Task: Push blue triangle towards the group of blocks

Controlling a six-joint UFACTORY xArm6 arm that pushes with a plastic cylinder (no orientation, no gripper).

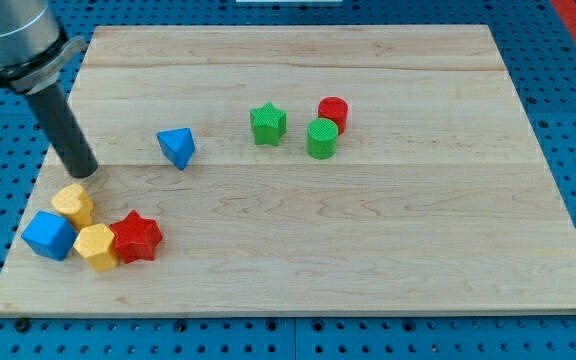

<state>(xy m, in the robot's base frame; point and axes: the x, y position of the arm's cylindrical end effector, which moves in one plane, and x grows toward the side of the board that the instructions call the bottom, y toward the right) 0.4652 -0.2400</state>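
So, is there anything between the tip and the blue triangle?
No. In the camera view only bare board lies between my tip and the blue triangle, which sits to the tip's right.

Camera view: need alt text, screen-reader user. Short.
My tip rests on a wooden board, left of the blue triangle and above a cluster of yellow heart, blue cube, yellow block and red star. A green star, green cylinder and red cylinder sit near the view's top.
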